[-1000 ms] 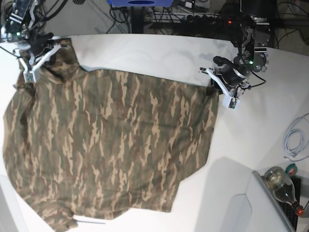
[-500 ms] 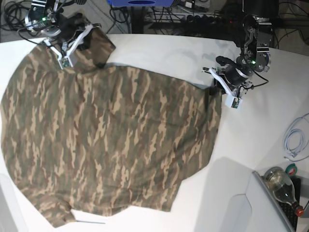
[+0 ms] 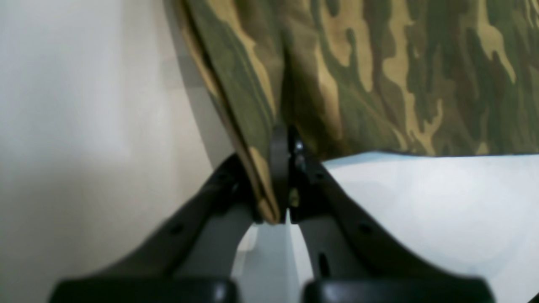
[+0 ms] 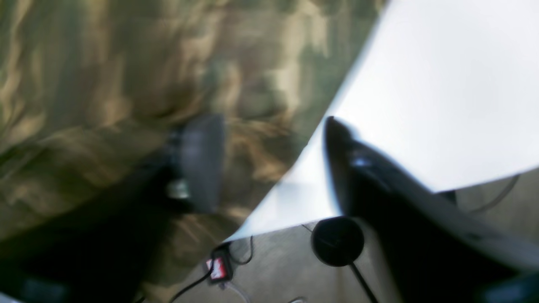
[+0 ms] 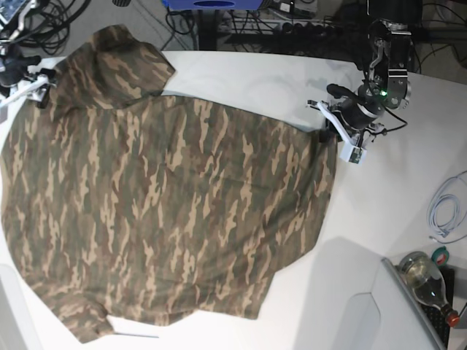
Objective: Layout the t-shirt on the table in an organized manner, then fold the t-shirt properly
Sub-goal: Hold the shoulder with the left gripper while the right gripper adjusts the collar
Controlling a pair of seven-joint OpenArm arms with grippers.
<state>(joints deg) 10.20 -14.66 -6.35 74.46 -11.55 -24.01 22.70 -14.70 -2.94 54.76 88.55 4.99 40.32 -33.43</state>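
The camouflage t-shirt (image 5: 168,211) lies spread over the left and middle of the white table (image 5: 241,73), one sleeve reaching the far edge. My left gripper (image 5: 325,135) is shut on the shirt's right edge; the left wrist view shows the gripper (image 3: 286,176) pinching a fold of shirt (image 3: 379,75) just above the table (image 3: 421,219). At the far left my right gripper (image 5: 36,86) stands beside the sleeve. In the blurred right wrist view the gripper (image 4: 269,168) is open, one finger over the shirt (image 4: 105,84), the other over the table (image 4: 442,84).
A coiled white cable (image 5: 445,211), a roll of tape (image 5: 441,255) and a glass bottle (image 5: 427,281) lie at the right front. Cables and a power strip (image 5: 306,29) run behind the table's far edge. Bare tabletop shows right of the shirt.
My right gripper has opened, let go of the sleeve and drawn away to the left. The sleeve now lies flat at the far edge. The left gripper has kept its hold.
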